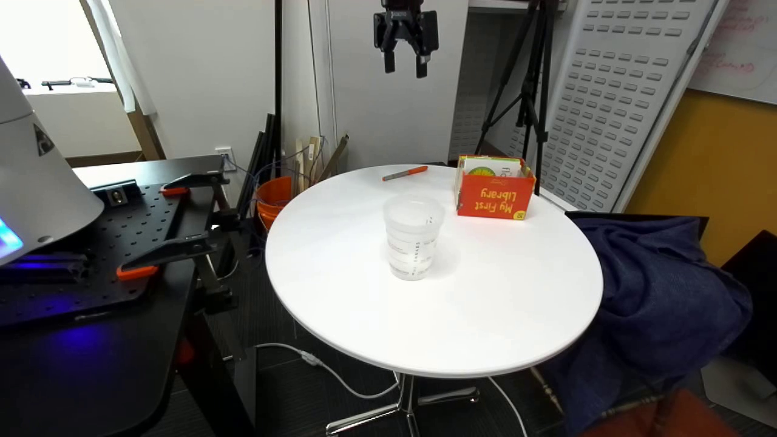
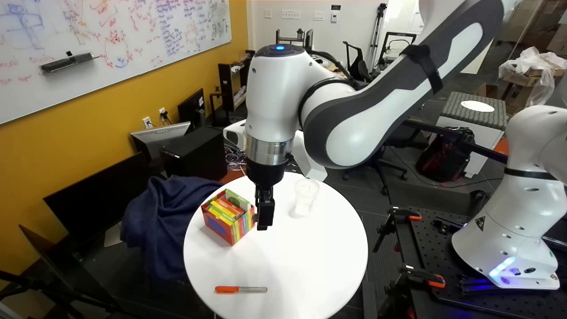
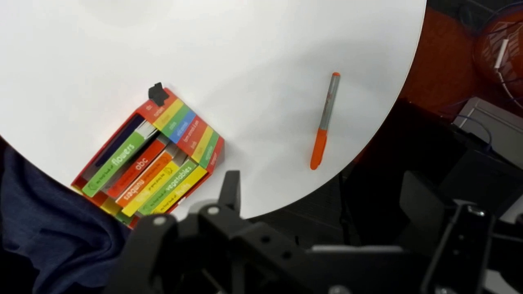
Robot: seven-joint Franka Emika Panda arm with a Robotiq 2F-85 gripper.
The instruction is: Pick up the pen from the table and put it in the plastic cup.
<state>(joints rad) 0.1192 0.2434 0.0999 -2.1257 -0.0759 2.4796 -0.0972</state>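
The pen, orange and grey, lies flat on the white round table near its edge. It shows in both exterior views and in the wrist view. The clear plastic cup stands upright on the table in both exterior views; it is out of the wrist view. My gripper is open with nothing between its fingers. It points down, high above the table, in both exterior views. In the wrist view the pen lies beyond the gap between the fingers.
A red box of small books stands on the table near the pen. A dark blue cloth hangs beside the table. A dark workbench with clamps and an orange bucket are also near the table.
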